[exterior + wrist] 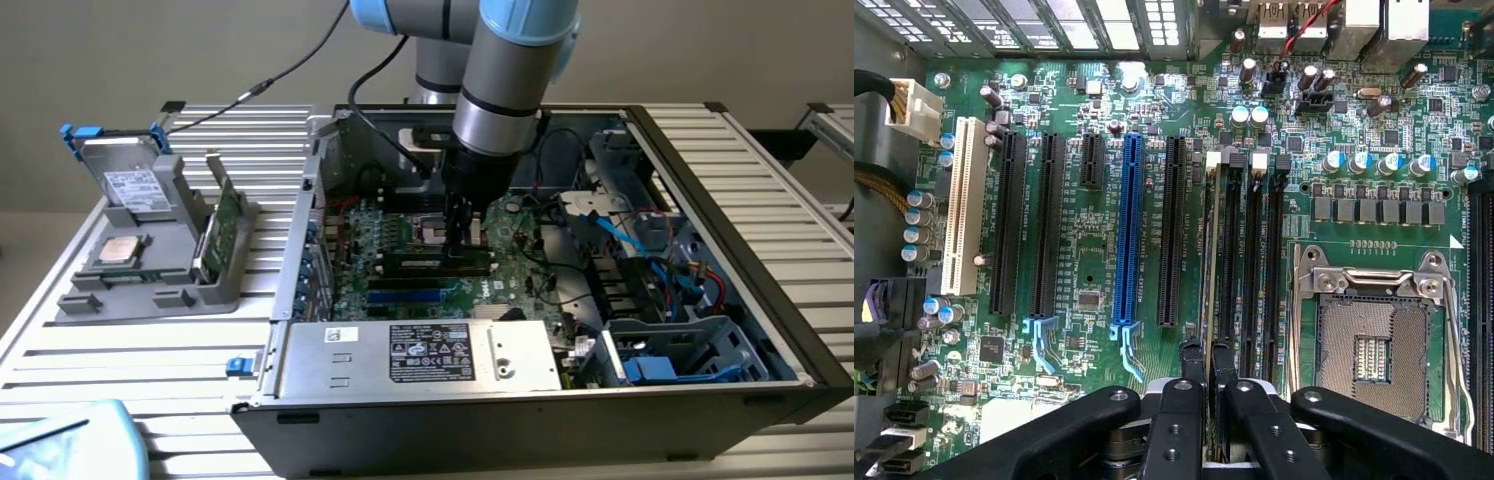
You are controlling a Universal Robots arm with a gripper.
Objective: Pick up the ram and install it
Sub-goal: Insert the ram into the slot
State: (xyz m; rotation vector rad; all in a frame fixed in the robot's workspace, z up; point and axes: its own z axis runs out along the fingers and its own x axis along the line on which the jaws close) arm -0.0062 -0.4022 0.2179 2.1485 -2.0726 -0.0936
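My gripper (463,248) reaches down into the open computer case (747,250), over the motherboard (400,240). It is shut on the ram (1206,250), which the wrist view shows edge-on as a thin pale strip between the two black fingers (1192,365). The stick runs along the outermost memory slot, beside the other black memory slots (1254,260). In the exterior view the ram (427,264) shows as a dark bar lying across the board under the gripper. I cannot tell whether it sits in the slot or just above it.
The open processor socket (1369,340) lies beside the memory slots, with black and blue expansion slots (1126,230) on the other side. The power supply (420,355) fills the front left of the case in the exterior view. On the exterior view's left, a grey stand (147,270) holds a drive, a processor chip and a green board.
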